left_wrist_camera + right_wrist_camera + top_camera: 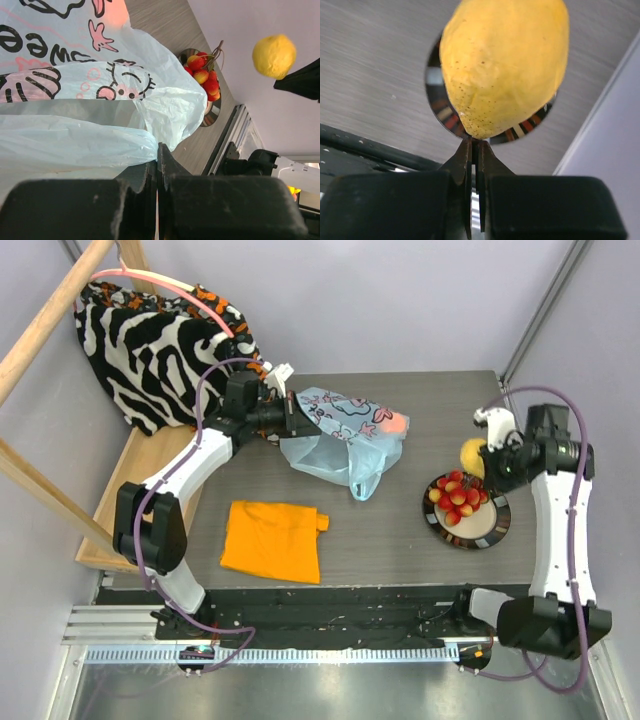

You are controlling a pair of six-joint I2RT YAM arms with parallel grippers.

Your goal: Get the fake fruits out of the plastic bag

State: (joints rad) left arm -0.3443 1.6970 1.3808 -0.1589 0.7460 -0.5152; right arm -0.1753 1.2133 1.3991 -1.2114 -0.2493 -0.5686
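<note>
Right claw (475, 146) pinches a pitted, oval yellow lemon (505, 65).

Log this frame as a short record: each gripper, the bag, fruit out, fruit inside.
left gripper: shut on an edge of the bag
right gripper: shut on the tip of the lemon, which is lifted near the plate
fruit out: cherries piled on plate
fruit inside: one reddish fruit shows through bag
other: orange cloth lies flat, apart from bag

The grey surface (400, 540) is carrying a pale blue plastic bag (345, 435), a folded orange cloth (272, 540) and a round plate (488, 530) near its right edge.
</note>
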